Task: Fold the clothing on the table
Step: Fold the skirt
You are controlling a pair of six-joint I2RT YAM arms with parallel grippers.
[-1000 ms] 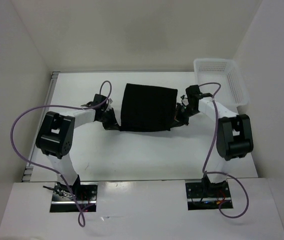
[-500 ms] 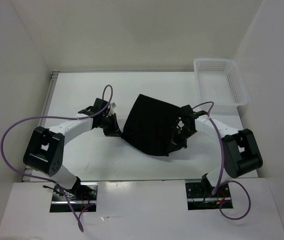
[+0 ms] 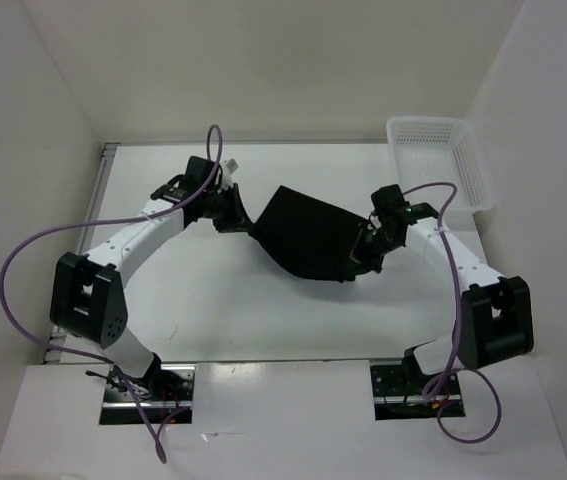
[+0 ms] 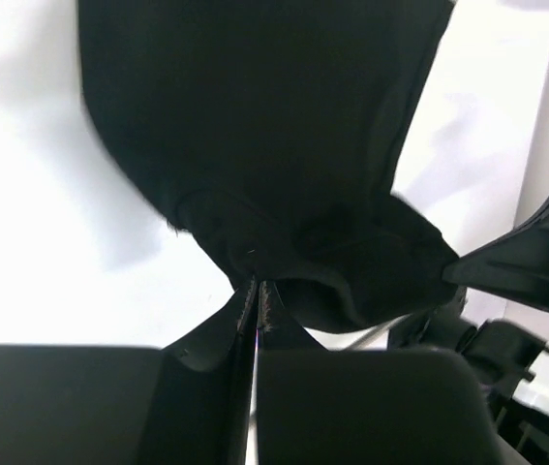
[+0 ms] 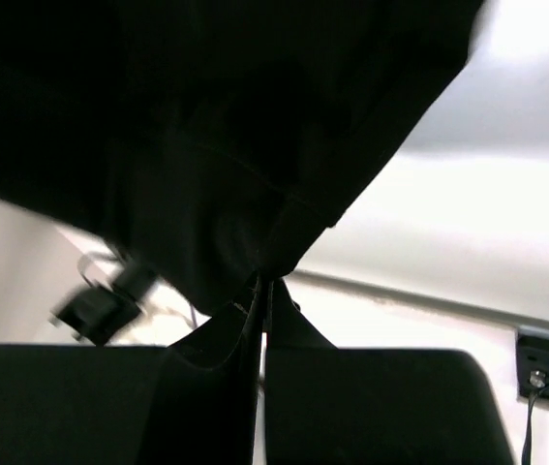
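— Whereabouts of the clothing (image 3: 308, 235)?

— Centre of the overhead view, a touch to the right, over the table (image 3: 263, 320). Pinched at two ends and spread as a slanted black sheet. High at the upper left, sagging to a low point just right of centre.

— Touching the tabletop?

— Impossible to tell from above.

— And the left gripper (image 3: 235, 212)?

— Upper left of centre, clamped tight on the left end of the clothing. In the left wrist view, jaws pressed flat together at bottom centre. A fold of black fabric nipped between the tips there, the rest filling the upper half of the frame.

— The right gripper (image 3: 365, 250)?

— Right of centre, lower in the frame than the left one, likewise squeezed closed on the right end of the clothing. Much the same in the right wrist view: tips together at bottom centre, fabric bunched right at them and fanning up across the top and left.

— Anything else around?

— A white perforated basket (image 3: 441, 160) at the upper right, on the table's far corner, well apart from the clothing. Purple cables (image 3: 33, 250) looping off both arms.
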